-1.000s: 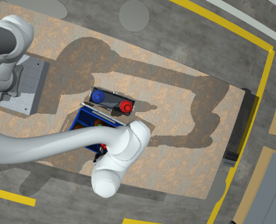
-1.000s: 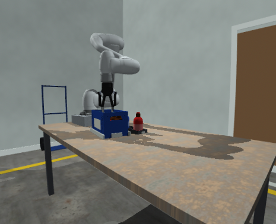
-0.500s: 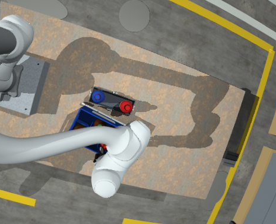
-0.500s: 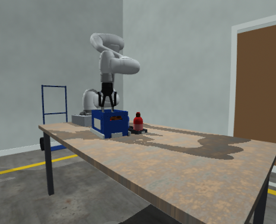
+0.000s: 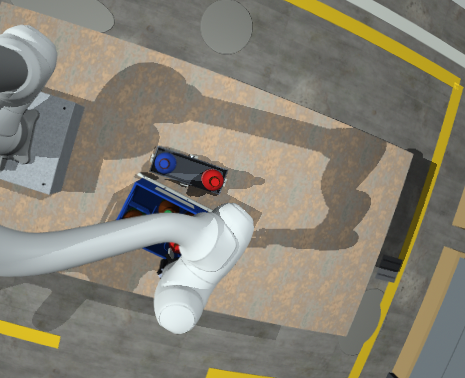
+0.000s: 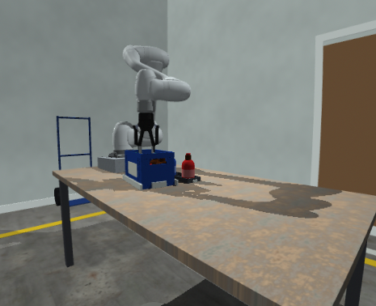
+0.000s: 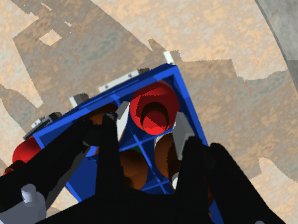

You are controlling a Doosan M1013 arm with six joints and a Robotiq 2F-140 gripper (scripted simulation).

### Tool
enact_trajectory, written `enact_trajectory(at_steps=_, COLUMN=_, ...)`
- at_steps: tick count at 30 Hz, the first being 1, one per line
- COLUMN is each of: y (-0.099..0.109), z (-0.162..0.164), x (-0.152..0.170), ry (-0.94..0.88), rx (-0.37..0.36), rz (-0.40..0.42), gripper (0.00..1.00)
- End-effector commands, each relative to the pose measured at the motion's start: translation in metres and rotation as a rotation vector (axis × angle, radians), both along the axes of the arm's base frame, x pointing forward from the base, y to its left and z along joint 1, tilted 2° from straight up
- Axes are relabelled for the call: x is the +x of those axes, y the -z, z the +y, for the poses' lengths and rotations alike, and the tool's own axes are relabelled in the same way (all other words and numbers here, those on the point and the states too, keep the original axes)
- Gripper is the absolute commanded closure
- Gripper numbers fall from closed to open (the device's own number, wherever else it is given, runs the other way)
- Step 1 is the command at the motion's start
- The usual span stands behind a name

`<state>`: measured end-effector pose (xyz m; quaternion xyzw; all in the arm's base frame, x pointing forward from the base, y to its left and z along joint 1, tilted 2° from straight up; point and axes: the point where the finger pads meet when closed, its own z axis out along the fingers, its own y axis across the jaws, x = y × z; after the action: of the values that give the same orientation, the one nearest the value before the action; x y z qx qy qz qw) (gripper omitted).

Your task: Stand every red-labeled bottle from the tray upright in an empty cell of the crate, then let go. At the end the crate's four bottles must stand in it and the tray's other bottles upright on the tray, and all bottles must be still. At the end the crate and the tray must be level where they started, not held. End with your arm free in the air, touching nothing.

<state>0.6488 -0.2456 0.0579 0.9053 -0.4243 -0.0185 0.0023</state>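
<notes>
The arm [image 5: 80, 240] reaches from its base plate [image 5: 55, 150] at the desk's [image 6: 226, 227] far short edge and holds the pincer [image 6: 146, 150] straight down over the blue crate [image 6: 149, 167]. The crate stands close to the long edge that lies on the left in the exterior view, in the half of the desk nearer the base plate. From the wrist, the pincer's black fingers dip into the crate on either side of a red bottle [image 7: 154, 111], which stands upright in a corner cell. The pincer is released, with the jaws partly apart and astride that bottle rather than clenched on it; I cannot tell whether the pads touch it. A brown bottle [image 7: 133, 165] fills a neighbouring cell. The dark tray [image 5: 187, 167] lies just beside the crate, on its side away from that long edge and towards the desk's middle. On the tray a blue bottle [image 5: 164, 163] stands upright at the end nearer the base plate. A second red bottle [image 5: 211, 179] stands upright at the other end. Crate and tray both sit flat on the desk.
</notes>
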Motion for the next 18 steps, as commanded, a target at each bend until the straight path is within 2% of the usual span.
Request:
enact_trajectory(at_steps=1, y=-0.001, z=0.000, x=0.000, ry=0.000, rx=0.000, rz=0.000, gripper=0.62)
enact_trajectory(at_steps=9, y=-0.005, z=0.000, x=0.000, ry=0.000, rx=0.000, rz=0.000, gripper=0.62)
enact_trajectory(at_steps=18, y=-0.019, z=0.000, x=0.001, ry=0.000, rx=0.000, rz=0.000, gripper=0.62)
